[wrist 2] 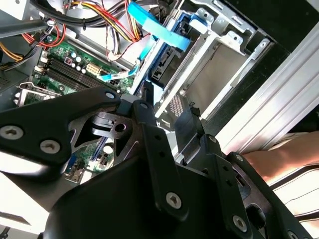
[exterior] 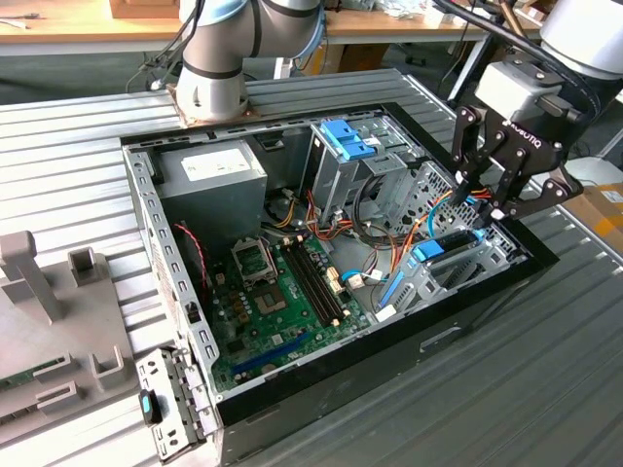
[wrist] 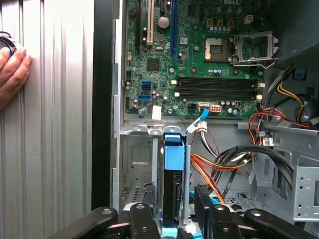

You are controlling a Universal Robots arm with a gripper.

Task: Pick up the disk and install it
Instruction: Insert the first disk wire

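Hand at disk, which stands edgewise in drive bay; grip cannot tell; risk: disk tilts, jams in bay, or snags orange cables beside it.

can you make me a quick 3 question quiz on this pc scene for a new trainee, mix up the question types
1. True or false: the disk lies flat on the table, outside the computer case.
2. Which is the gripper nearest to? A) the power supply B) the disk C) the memory slots
3. Fill in: in the first wrist view, a person's ____ is over the ribbed table beside the case.

Key:
1. False. It stands on edge in a metal bay inside the case.
2. B
3. hand
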